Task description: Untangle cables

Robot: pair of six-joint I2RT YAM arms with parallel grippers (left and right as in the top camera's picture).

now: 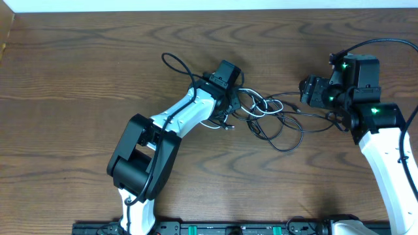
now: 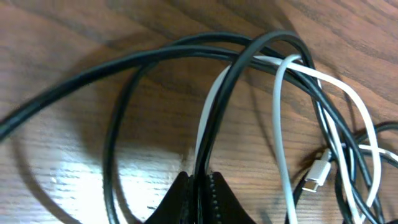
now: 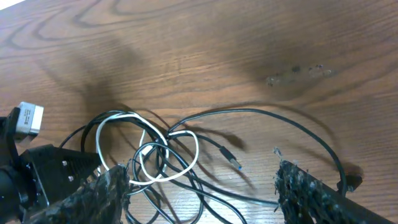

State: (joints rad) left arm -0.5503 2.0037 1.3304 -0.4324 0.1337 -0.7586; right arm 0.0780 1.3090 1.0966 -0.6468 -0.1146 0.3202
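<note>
Two hands: left hand (image 2: 200,182) clenched on the cables (image 2: 214,118); right hand (image 3: 202,177) released, fingers spread.

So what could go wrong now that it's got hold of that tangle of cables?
1. The left gripper seems shut on a black cable and the white cable together; pulling could tighten the tangle.
2. The white plug lies inside the tangle and may snag.
3. The right gripper is open, holding nothing, so the whole tangle could slide.
</note>
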